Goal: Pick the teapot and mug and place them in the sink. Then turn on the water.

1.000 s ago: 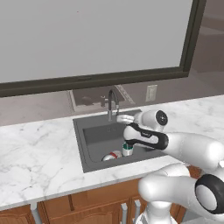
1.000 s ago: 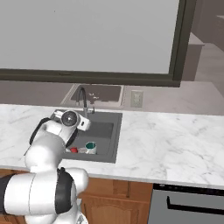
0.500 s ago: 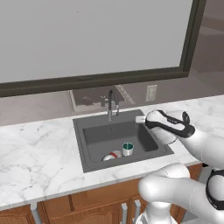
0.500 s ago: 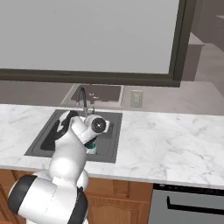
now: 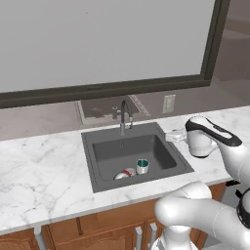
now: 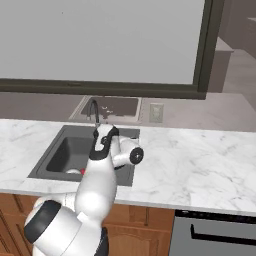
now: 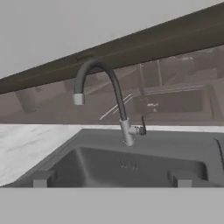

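While the teapot (image 5: 125,174) and the mug (image 5: 142,166) sit side by side on the sink (image 5: 105,171) floor, near its front wall, the mug stands upright just right of the teapot, teal inside showing. At the far rim the tap (image 5: 125,116) rises with its curved dark spout, a small lever on its base in the hand view. White marble counter (image 5: 44,171) rims the basin on all sides. Over the right rim the gripper (image 5: 172,137) hovers, pointing left toward the tap. Its fingers (image 7: 41,179) are spread wide and hold nothing. A wall outlet (image 5: 169,103) sits on the backsplash, right of the tap.
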Motion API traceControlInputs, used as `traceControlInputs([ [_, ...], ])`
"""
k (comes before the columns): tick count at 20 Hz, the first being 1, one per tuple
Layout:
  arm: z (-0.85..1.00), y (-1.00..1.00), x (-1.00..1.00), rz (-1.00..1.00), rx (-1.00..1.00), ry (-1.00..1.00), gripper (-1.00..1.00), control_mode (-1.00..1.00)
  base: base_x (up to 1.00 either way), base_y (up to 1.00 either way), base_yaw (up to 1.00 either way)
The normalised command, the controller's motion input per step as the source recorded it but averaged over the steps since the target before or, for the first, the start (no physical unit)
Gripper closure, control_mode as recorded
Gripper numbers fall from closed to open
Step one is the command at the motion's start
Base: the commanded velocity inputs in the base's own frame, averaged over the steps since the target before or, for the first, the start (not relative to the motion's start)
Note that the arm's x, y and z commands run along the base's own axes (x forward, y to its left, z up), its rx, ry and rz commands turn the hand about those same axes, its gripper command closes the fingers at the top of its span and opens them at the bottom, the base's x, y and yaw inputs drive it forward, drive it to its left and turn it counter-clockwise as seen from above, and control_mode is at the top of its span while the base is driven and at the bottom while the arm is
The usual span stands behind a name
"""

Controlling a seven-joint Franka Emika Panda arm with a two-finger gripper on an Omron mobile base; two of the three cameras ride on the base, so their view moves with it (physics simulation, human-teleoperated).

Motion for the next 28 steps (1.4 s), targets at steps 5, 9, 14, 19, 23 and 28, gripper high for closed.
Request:
traceControlInputs([
  [5, 0.01, 0.02, 0.09, 0.01, -0.03, -0.19, -1.0, -1.0, 0.0, 0.0, 0.0],
  [9, 0.0, 0.14, 0.29, 0.0, -0.02, -0.12, -1.0, -1.0, 0.0, 0.0, 0.0],
  [14, 0.0, 0.05, 0.52, 0.0, 0.0, -0.11, -1.0, -1.0, 0.0, 0.0, 0.0],
  [19, 0.0, 0.06, 0.39, 0.0, -0.01, -0.05, -1.0, -1.0, 0.0, 0.0, 0.0],
  [23, -0.03, 0.21, 0.27, 0.0, -0.03, 0.0, -1.0, -1.0, 0.0, 0.0, 0.0],
  [28, -0.04, 0.18, 0.28, 0.0, -0.02, 0.0, -1.0, -1.0, 0.0, 0.0, 0.0],
])
